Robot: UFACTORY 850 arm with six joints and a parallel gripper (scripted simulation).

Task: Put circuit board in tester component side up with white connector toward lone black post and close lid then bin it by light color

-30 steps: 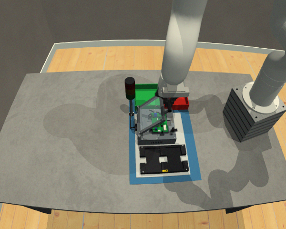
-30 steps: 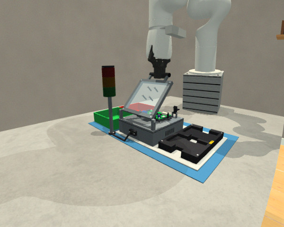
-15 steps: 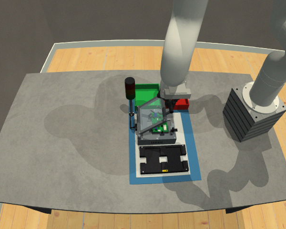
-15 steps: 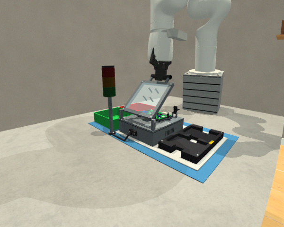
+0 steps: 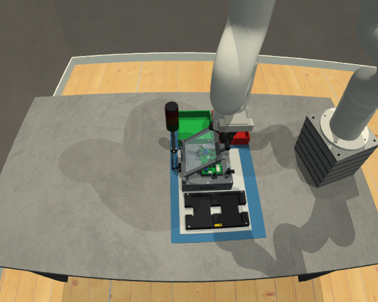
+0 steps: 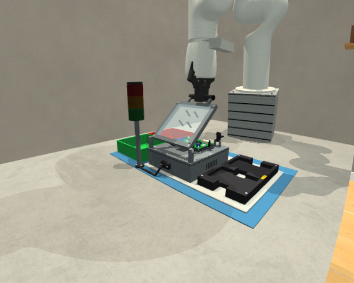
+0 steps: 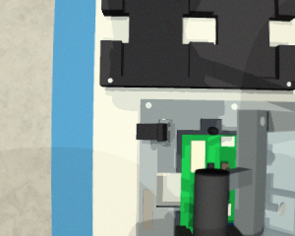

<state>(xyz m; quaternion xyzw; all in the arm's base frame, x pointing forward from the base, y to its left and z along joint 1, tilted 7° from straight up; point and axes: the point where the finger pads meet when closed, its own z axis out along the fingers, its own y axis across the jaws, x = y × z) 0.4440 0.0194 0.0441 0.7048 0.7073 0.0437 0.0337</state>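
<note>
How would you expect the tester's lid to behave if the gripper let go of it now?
The lid hangs half open, tilted over the circuit board, so it would probably drop shut. Its framed clear pane looks stiff, unlikely to flex. The gripper holds only its handle bar, which looks round, so it might turn.
</note>
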